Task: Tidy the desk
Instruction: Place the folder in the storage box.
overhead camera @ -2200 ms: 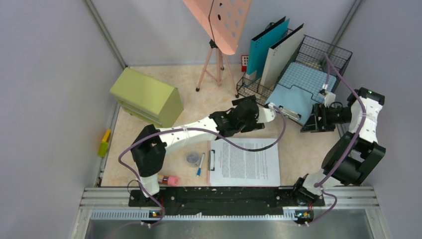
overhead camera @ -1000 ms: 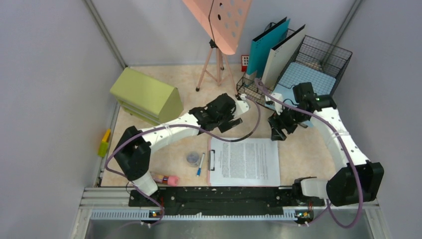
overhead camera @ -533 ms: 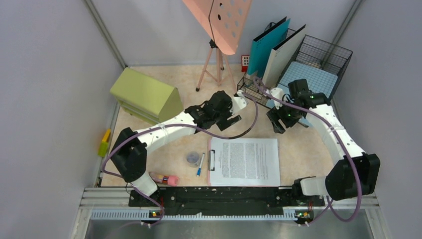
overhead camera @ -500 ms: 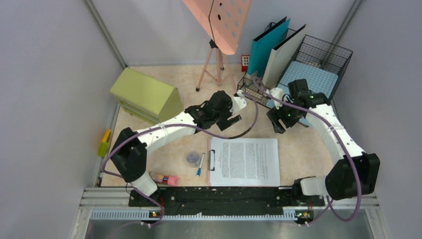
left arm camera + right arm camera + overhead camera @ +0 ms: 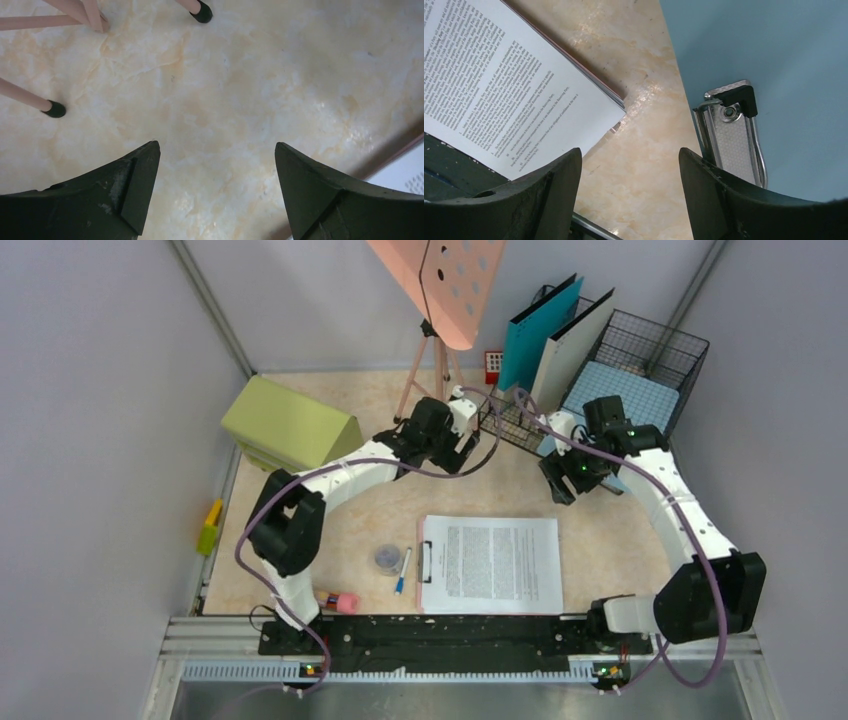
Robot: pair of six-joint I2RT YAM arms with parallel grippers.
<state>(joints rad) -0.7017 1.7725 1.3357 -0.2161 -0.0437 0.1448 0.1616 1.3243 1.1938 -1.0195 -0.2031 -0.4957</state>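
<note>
The desk (image 5: 590,540) is a pale beige marbled tabletop. My left gripper (image 5: 462,452) is open and empty, low over bare desk (image 5: 240,90) just in front of the pink tripod's feet (image 5: 54,109). My right gripper (image 5: 562,485) is open and empty over bare desk (image 5: 634,190), between the printed sheet (image 5: 499,85) on its clipboard (image 5: 490,562) and a light blue clipboard (image 5: 764,50) with a metal clip (image 5: 731,135). The right fingertip (image 5: 704,170) is close to that clip; I cannot tell if it touches.
A green drawer cabinet (image 5: 295,435) stands back left and a pink tripod stand (image 5: 440,350) at the back. A wire basket (image 5: 655,345) with teal (image 5: 535,335) and white folders (image 5: 570,345) is back right. A pen (image 5: 402,570), a round lid (image 5: 386,558) and a pink item (image 5: 340,601) lie front left.
My left gripper has drawn back and left, from the blue clipboard to the tripod's feet. My right arm swung in from the right and has hardly moved in the last half second.
</note>
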